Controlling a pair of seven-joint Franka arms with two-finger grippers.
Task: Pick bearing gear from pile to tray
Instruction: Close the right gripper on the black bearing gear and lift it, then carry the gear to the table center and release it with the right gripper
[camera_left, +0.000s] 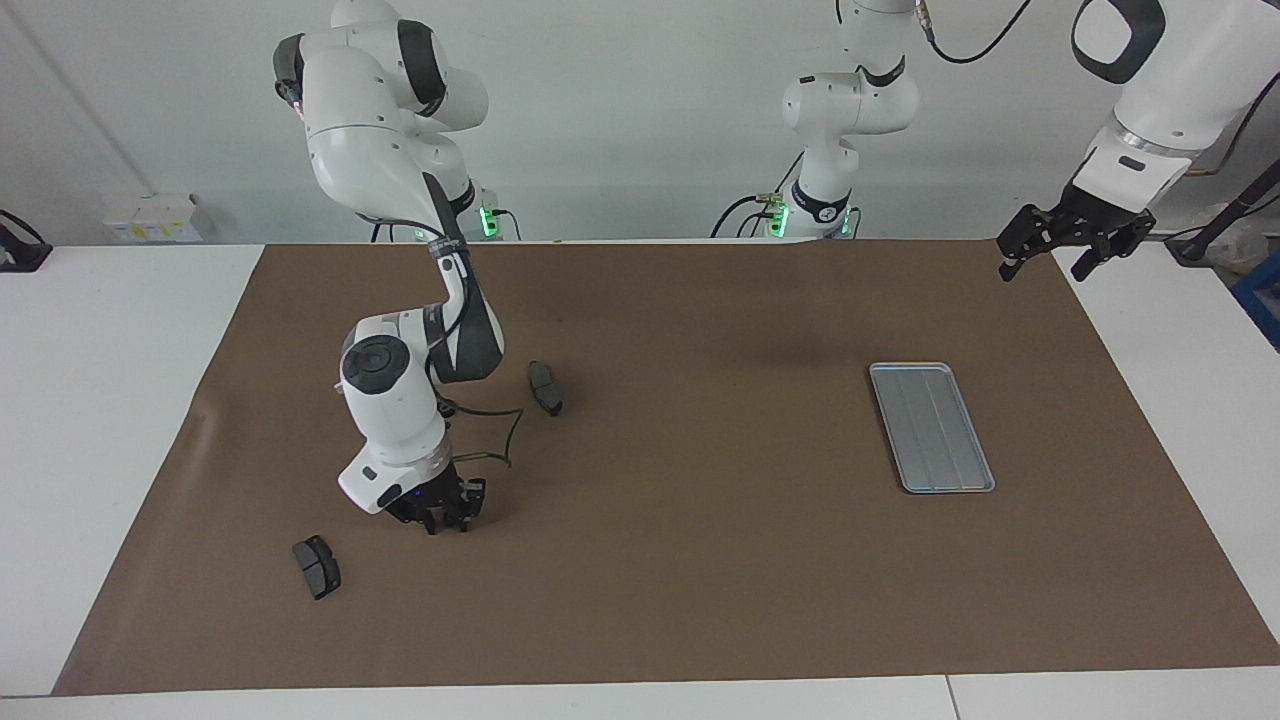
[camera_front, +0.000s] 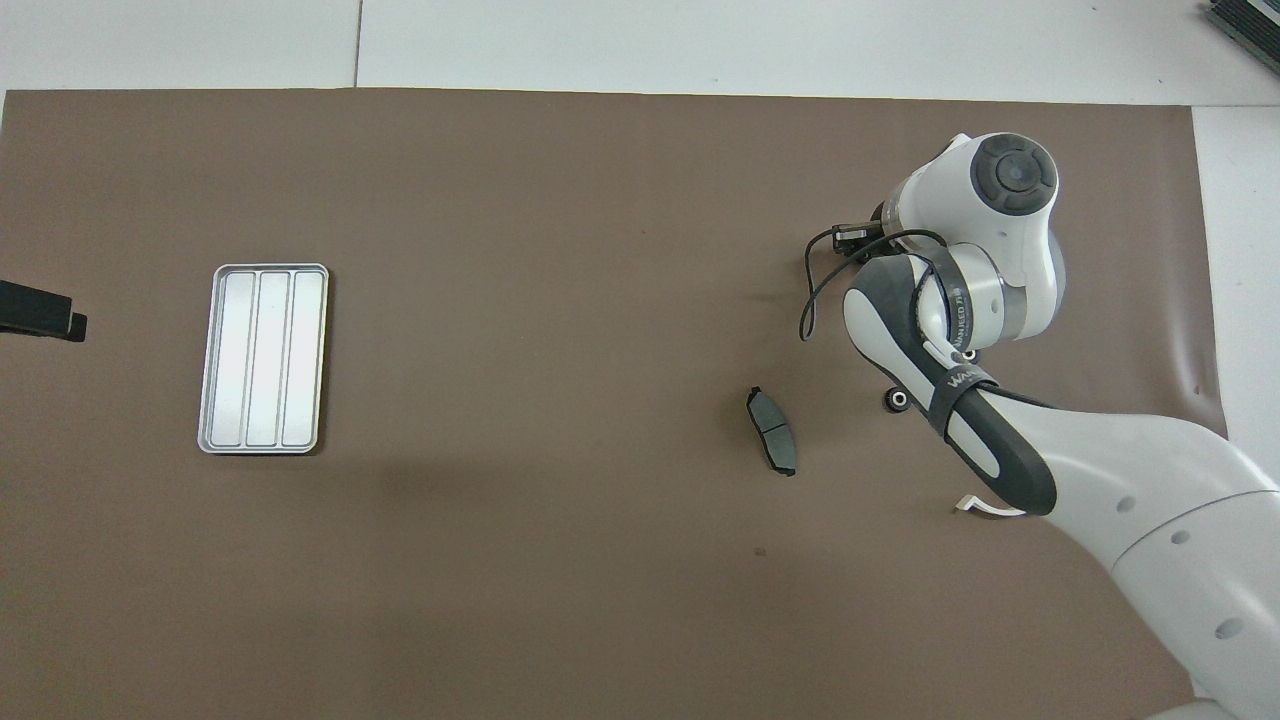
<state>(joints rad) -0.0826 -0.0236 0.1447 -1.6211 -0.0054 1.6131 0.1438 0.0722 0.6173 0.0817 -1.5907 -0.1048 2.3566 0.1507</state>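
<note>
Facing view: pick step in hand, judging by the right hand (camera_left: 437, 507) set low over the brown mat (camera_left: 700, 580) on the tabletop, toward the right arm's end, wrist pointing steeply down and forearm folded back under a raised elbow. Cannot tell whether open, closed, or gripping a part; contact with the mat not readable either. One dark grey pad (camera_left: 316, 566) lying near it, farther from the robots; a second pad (camera_left: 545, 386) nearer to them, beside the arm's elbow link. Tray (camera_left: 930, 427) well apart, toward the left arm's end, flat and with nothing in it. Left hand (camera_left: 1075, 238) waiting high over the mat's corner at its own end, open and holding nothing. Overhead view: right hand mostly hidden beneath its own wrist. One small black ring (camera_front: 897, 400) showing on the mat just beside the arm's dark link, and a white bracket (camera_front: 975, 507) partly covered by the forearm; rest of the pile likely under the arm. No ring in the tray, so first delivery not yet made. Next move, probably: secure one ring between the tips, lift straight up, then carry across the whole mat to the tray and release low so the part does not roll off.
</note>
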